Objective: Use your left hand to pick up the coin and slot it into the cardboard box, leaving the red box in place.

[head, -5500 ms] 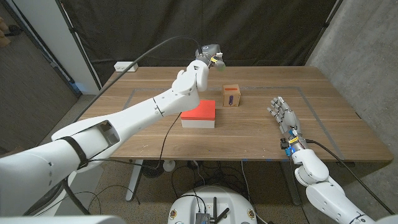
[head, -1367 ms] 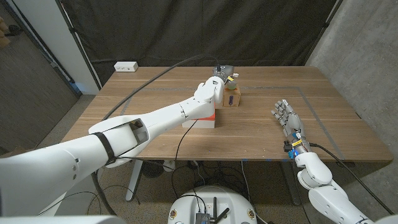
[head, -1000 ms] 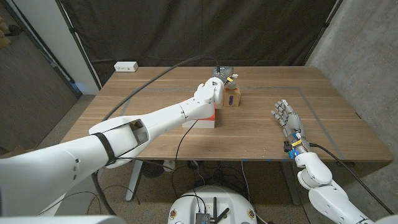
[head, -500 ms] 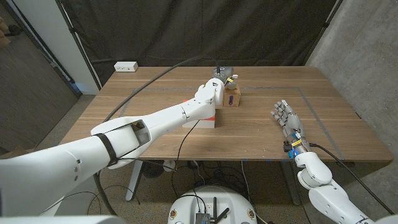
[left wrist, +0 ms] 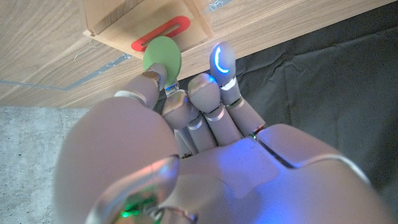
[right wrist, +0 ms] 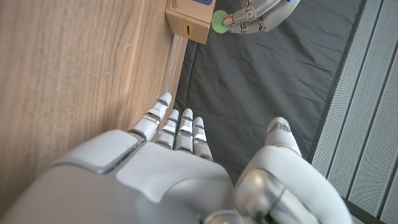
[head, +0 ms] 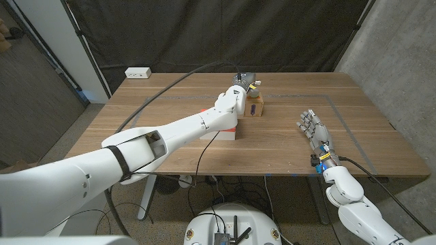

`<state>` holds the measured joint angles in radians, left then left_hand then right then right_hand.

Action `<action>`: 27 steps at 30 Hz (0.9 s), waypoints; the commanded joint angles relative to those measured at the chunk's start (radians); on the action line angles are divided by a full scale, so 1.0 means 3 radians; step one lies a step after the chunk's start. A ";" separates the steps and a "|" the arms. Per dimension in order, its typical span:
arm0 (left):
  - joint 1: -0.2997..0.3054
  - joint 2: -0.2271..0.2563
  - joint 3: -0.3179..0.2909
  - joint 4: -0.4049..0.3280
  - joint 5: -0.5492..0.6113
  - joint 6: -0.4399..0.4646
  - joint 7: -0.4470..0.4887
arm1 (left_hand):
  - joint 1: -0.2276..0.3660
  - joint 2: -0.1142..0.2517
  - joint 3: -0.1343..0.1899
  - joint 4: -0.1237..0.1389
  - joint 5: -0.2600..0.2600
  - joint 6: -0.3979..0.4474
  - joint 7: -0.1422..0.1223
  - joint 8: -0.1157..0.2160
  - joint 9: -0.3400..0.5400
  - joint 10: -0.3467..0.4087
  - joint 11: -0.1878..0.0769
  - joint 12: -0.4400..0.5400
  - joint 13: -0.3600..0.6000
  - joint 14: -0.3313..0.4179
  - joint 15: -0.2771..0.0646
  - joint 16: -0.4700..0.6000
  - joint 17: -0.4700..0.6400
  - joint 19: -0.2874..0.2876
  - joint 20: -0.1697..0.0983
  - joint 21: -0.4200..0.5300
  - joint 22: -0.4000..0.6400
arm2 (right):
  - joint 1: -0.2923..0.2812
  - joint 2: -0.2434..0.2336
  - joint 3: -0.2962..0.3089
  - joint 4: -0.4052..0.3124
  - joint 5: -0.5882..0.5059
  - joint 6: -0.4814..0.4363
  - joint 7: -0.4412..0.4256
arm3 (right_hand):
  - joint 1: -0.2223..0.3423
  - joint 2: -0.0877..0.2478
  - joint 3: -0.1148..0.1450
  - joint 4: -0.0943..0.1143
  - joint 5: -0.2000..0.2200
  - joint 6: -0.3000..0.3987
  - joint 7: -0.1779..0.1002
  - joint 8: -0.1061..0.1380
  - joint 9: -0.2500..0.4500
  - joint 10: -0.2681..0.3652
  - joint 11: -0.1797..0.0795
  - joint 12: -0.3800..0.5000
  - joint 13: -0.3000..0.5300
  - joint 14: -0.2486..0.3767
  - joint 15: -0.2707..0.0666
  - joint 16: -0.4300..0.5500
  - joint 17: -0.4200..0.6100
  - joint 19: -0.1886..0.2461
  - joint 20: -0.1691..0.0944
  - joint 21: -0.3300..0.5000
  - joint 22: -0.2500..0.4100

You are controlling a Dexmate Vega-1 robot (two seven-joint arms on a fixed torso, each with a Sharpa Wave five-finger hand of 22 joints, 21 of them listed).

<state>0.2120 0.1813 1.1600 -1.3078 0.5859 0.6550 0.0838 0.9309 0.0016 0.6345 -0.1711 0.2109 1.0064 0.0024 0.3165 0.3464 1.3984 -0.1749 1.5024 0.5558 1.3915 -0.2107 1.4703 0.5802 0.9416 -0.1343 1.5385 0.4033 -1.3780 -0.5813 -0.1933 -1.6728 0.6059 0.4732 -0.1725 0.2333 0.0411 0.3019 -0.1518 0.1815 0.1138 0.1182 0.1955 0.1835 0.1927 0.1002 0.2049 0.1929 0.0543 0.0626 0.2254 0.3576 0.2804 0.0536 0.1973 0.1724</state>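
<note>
My left hand (left wrist: pixel 186 124) pinches the thin, stiff, probably slippery green coin (left wrist: pixel 162 55) by its rim just over the cardboard box (head: pixel 255 106) slot (left wrist: pixel 161 35), near the table's (head: pixel 170 146) far edge.

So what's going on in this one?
The robot's left hand is pinching a green coin right over the red-ringed slot on top of the cardboard box; the coin is not in yet. The red box sits on the table beside it, partly under the left arm. The right hand waits open near the table's right side, holding nothing.
</note>
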 commanded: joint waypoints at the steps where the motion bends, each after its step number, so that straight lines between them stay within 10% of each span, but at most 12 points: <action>1: -0.0012 -0.0001 0.0034 -0.0013 -0.0034 0.0065 -0.0008 | 0.0031 -0.0013 -0.0007 -0.0006 0.0010 0.0043 0.0008 -0.0011 0.0015 0.0005 0.0000 0.0002 0.0006 0.0017 0.0007 -0.0018 0.0005 -0.0018 -0.0264 0.0007 0.0002 | 0.0004 -0.0003 0.0005 0.0002 0.0026 0.0002 0.0012 | 0.0038 0.0003 0.0015 0.0015 0.0002 0.0013 0.0007 0.0002 0.0008 0.0026 -0.0009 -0.0013 0.0010 0.0026 0.0011 0.0016 0.0001 0.0024 -0.0003 0.0004 0.0011; 27: -0.0032 -0.0002 0.0081 -0.0051 -0.0055 0.0150 -0.0026 | 0.0023 -0.0016 -0.0009 -0.0007 0.0012 0.0054 0.0004 -0.0015 0.0039 0.0008 -0.0006 0.0002 -0.0007 0.0013 0.0008 -0.0029 0.0002 -0.0005 -0.0264 0.0014 0.0013 | 0.0015 -0.0007 -0.0003 0.0012 0.0009 0.0023 0.0030 | 0.0037 0.0003 0.0013 0.0016 0.0002 0.0011 0.0006 0.0001 0.0009 0.0027 -0.0008 -0.0012 0.0011 0.0031 0.0013 0.0017 0.0001 0.0028 -0.0001 0.0005 0.0011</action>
<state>0.2075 0.1853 1.1774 -1.3316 0.5729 0.6987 0.0776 0.9308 0.0015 0.6318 -0.1740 0.2109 1.0124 0.0076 0.3128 0.3516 1.4001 -0.1732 1.5024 0.5516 1.3920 -0.2103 1.4588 0.5799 0.9416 -0.1343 1.5385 0.4036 -1.3747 -0.5845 -0.1931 -1.6707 0.6104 0.4781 -0.1632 0.2333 0.0411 0.3018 -0.1518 0.1815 0.1138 0.1183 0.1955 0.1835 0.1927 0.1002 0.2049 0.1929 0.0578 0.0660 0.2254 0.3576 0.2804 0.0535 0.1973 0.1724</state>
